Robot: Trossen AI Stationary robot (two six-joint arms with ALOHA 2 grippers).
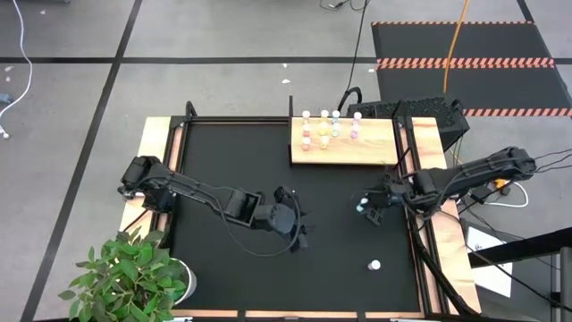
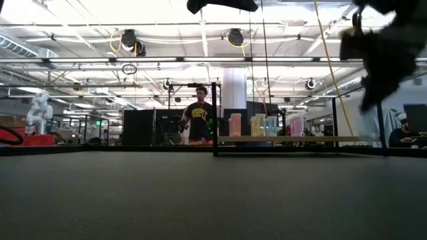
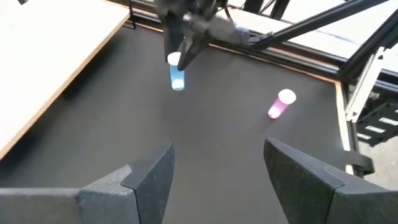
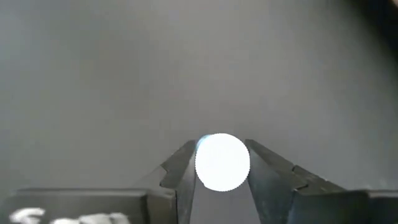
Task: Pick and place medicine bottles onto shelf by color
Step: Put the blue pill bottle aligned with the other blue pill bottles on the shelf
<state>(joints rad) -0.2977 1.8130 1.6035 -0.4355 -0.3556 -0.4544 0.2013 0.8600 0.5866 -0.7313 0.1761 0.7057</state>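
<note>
A wide stretch of black mat (image 2: 200,200) runs back to a thin pale shelf (image 2: 287,139), where a row of medicine bottles (image 2: 263,125) stands, pink, yellowish and teal. Dark arm parts hang in from above, one blurred at the right (image 2: 383,53). Beyond, a person in a dark shirt (image 2: 199,120) stands under bright ceiling lights.

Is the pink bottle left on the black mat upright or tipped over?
Upright. The pink bottle stands alone on the mat, white cap up; from above only its round cap shows.
</note>
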